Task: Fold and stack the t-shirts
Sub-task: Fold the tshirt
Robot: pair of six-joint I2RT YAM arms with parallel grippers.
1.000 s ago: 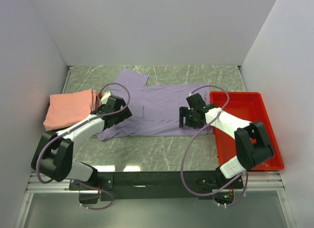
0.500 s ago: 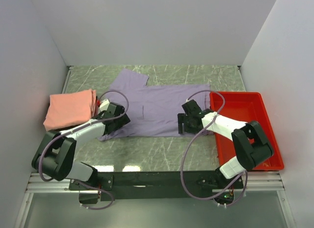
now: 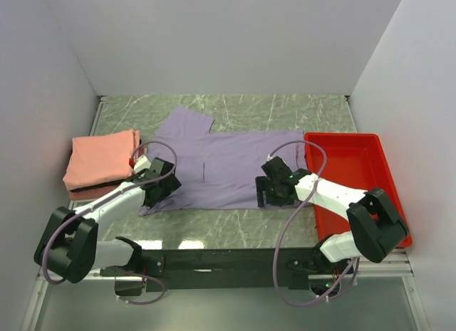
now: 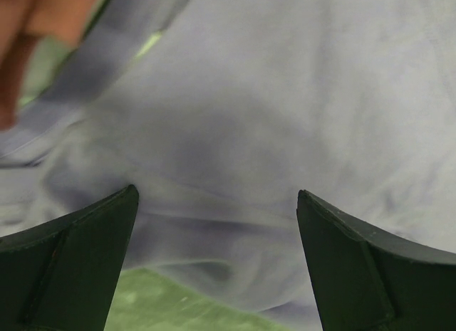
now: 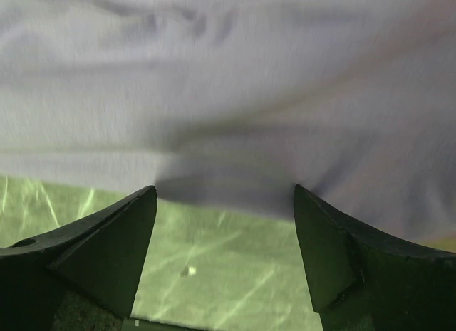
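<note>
At the near hem of the lavender t-shirt (image 3: 235,160), spread on the desk (image 3: 299,107), we hold the left tool (image 4: 216,196) and right tool (image 5: 224,192) open, and a shallow bite could let the soft cloth slip out.

table (image 3: 285,110) | lavender t-shirt (image 3: 228,167) | folded salmon-pink t-shirts (image 3: 100,160) | red tray (image 3: 353,164)

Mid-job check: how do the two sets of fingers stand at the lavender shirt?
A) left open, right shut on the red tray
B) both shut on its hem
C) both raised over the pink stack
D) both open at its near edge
D: in the wrist views the left fingers and right fingers stand spread wide, with the near hem of the lavender shirt lying between them unpinched.
</note>
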